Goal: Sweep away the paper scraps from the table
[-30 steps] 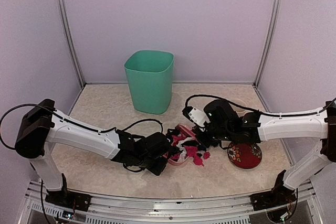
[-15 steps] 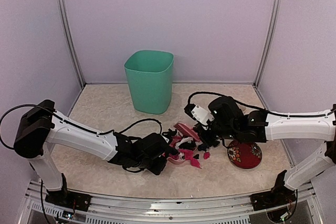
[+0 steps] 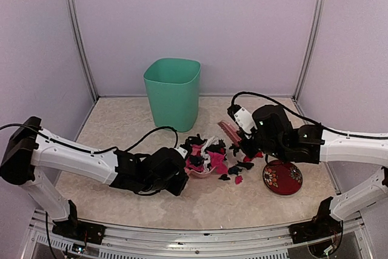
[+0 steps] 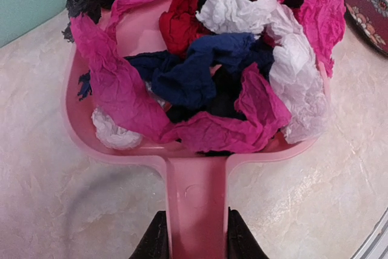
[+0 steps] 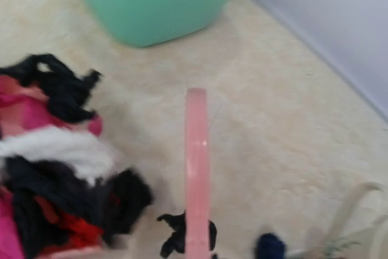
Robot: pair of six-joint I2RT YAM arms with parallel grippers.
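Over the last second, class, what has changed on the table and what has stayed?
The left pincer, gripping the dustpan handle, rose slightly, paper scraps now heaped in the pan. The right pincer swung its pink brush back toward the right. The green bin and red plate stayed put.

1. Top view: even, soft, fairly bright light, with only faint shadows on the surface (image 3: 121, 122).
2. Left wrist view: sharp and well lit; a soft grey shadow lies left of the dustpan (image 4: 195, 198) handle.
3. Right wrist view: blurred throughout, pale and washed out.
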